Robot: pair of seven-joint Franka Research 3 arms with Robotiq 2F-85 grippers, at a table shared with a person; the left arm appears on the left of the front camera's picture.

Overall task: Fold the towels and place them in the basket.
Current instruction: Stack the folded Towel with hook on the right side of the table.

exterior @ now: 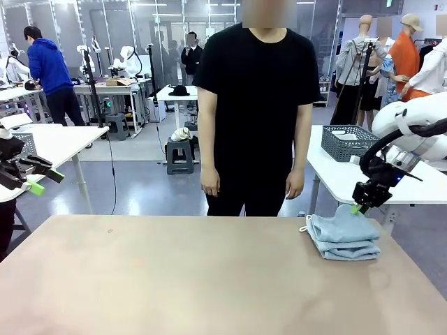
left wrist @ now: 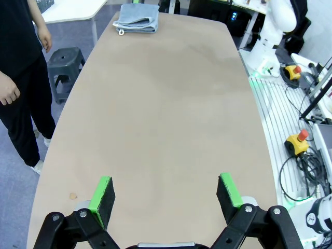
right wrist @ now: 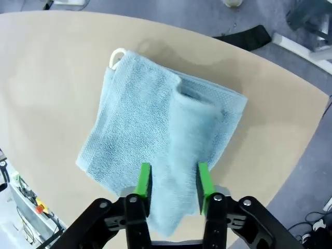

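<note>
The folded towels (exterior: 344,238) lie as a light blue-grey stack on the tan table (exterior: 188,279), near its far right corner as the front view has it, with a small white loop (exterior: 305,224) sticking out at the stack's left end. No label or print on the cloth can be read in any view. The right end effector (exterior: 358,206) hangs just above the stack's far right end; in the right wrist view its green pads (right wrist: 144,180) stand a little apart, with a raised ridge of terry cloth rising between them, and whether the pads press that cloth or merely flank it cannot be told. The left end effector (left wrist: 165,193) is well apart from the towels, over the opposite end of the table, its two green-padded fingers spread wide with bare tabletop between them. A person in black (exterior: 256,112) stands behind the far edge of the table, arms hanging down. Beyond the towels, on a white side table, sits a dark grey mesh basket (exterior: 348,142).
</note>
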